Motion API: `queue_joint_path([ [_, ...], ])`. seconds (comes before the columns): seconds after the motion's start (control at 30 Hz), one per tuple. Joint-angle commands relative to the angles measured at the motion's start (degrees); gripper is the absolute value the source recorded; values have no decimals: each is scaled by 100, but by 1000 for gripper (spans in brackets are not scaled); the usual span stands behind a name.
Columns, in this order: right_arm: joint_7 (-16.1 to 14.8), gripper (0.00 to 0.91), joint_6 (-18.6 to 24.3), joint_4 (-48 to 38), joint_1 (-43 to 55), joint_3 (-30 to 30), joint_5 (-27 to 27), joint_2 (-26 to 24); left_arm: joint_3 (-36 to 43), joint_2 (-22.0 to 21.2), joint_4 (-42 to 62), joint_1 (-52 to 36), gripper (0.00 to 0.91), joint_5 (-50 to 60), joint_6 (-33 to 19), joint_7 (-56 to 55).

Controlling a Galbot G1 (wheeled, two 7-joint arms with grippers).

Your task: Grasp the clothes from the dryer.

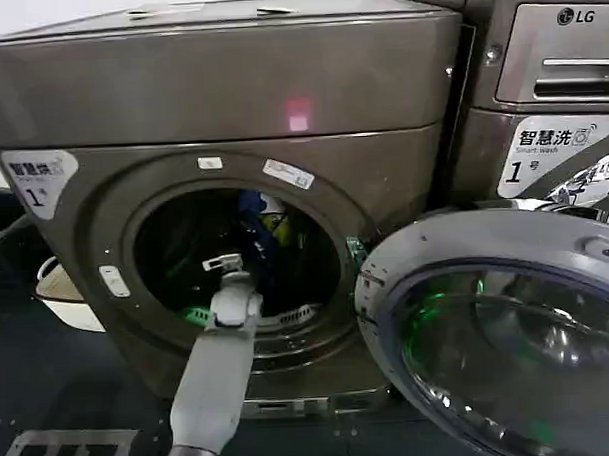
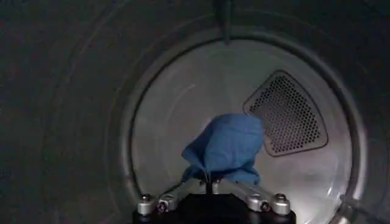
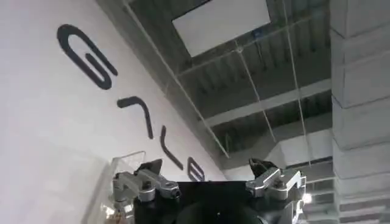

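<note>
Your left arm reaches up from the lower edge of the head view and through the porthole, and its left gripper is mostly cut off in its own wrist view: you see just two metal finger linkages converging, fingertips pinched together on the lower edge of a blue cloth. That is one piece in the grip, a soft, crumpled mound of medium to navy blue fabric with folds running down to the pinch point. In the head view the same gripper sits in the dark mouth of the drum, with blue fabric bunched just above and behind it and a small yellow-green bit beside that; whether these touch is hard to make out in the gloom.

The glass door of the dryer hangs open at the machine's right side, cut by the frame edge. One white "1" sticker sits at the front panel's upper left corner.

Behind the cloth, the drum's back wall carries one perforated triangular vent.

Your right gripper points up at a wall and ceiling, its two fingers spread wide apart, holding nothing.

A second, grey LG machine stands beside the dryer.
</note>
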Motion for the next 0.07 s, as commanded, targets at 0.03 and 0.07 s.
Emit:
queue_joint_path([
  [0.03, -29, 907, -27, -6, 13, 37, -56, 43, 12, 30, 17, -44, 0, -28, 12, 2],
  [0.07, -31, 907, -29, 1, 20, 28, -56, 49, 11, 34, 27, -51, 0, -34, 11, 4],
])
